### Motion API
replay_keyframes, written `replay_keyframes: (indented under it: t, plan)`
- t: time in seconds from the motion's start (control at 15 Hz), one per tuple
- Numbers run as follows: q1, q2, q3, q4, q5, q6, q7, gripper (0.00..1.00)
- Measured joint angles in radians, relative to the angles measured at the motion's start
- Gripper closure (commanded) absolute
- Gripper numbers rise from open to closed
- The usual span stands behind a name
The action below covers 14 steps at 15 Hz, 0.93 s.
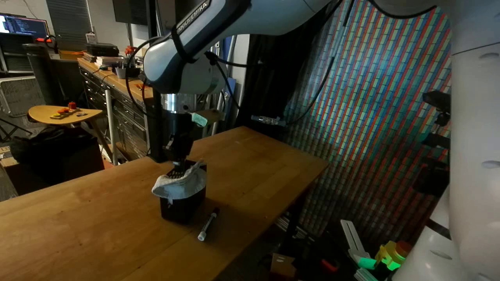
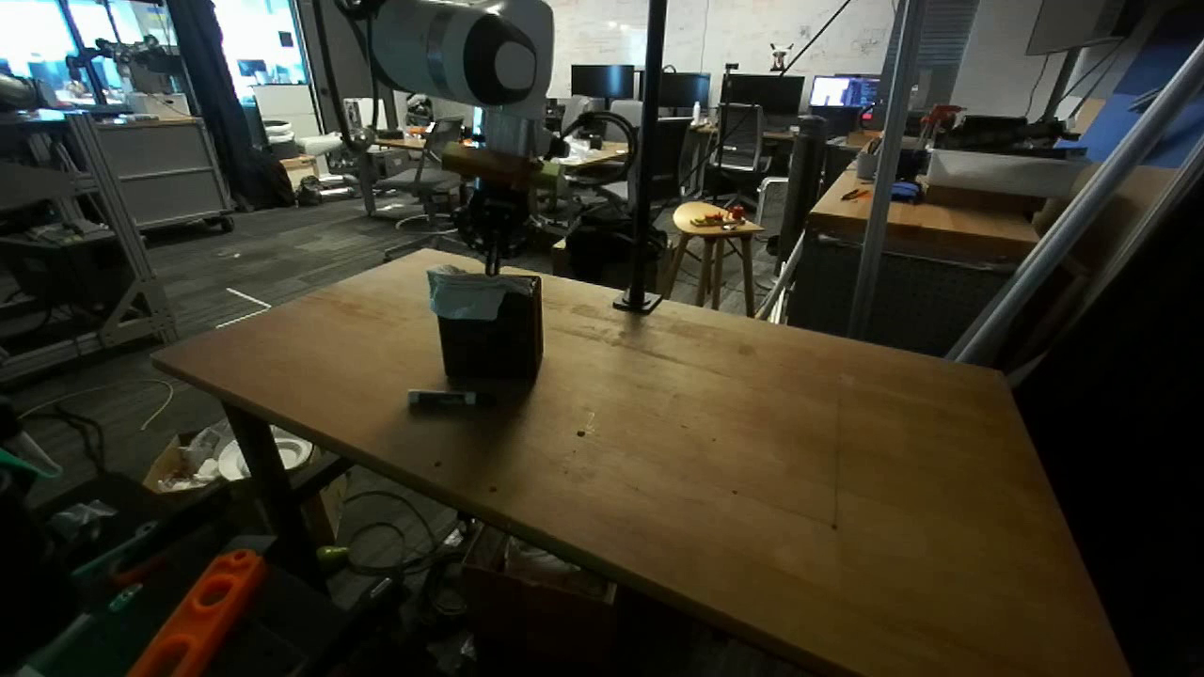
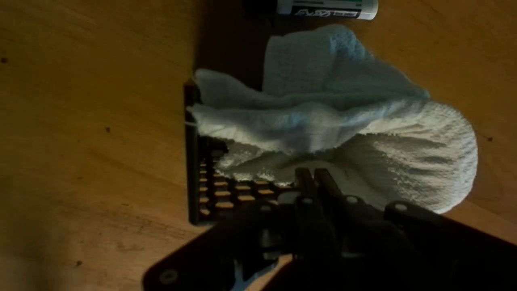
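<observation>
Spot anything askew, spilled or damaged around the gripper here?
The pale cloth by the gripper looks askew: it is bunched in the mouth of the black box, part inside and part hanging outside, as if only half stuffed in. No spill or damage shows.

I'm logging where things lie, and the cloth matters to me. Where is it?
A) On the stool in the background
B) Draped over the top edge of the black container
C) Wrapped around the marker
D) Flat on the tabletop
B: in both exterior views the cloth hangs over the top edge of the black container, while the marker lies apart from it on the tabletop.
</observation>
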Motion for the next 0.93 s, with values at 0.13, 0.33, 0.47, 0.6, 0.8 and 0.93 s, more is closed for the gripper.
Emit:
replay_keyframes:
  t: [0.13, 0.33, 0.47, 0.6, 0.8, 0.93]
  plan:
    - [0.005, -0.039, -0.007, -0.004, -0.022, -0.016, 0.001, 0.90]
    - [0.006, -0.090, -0.011, -0.038, -0.024, -0.019, 0.001, 0.90]
    - [0.006, -0.119, -0.011, -0.076, -0.024, -0.017, 0.000, 0.90]
    - [0.008, -0.146, -0.011, -0.119, -0.024, -0.014, -0.001, 0.91]
    - [0.028, -0.183, -0.008, -0.171, -0.024, -0.009, -0.002, 0.90]
    - [0.052, -0.204, -0.002, -0.190, -0.024, -0.004, -0.005, 0.90]
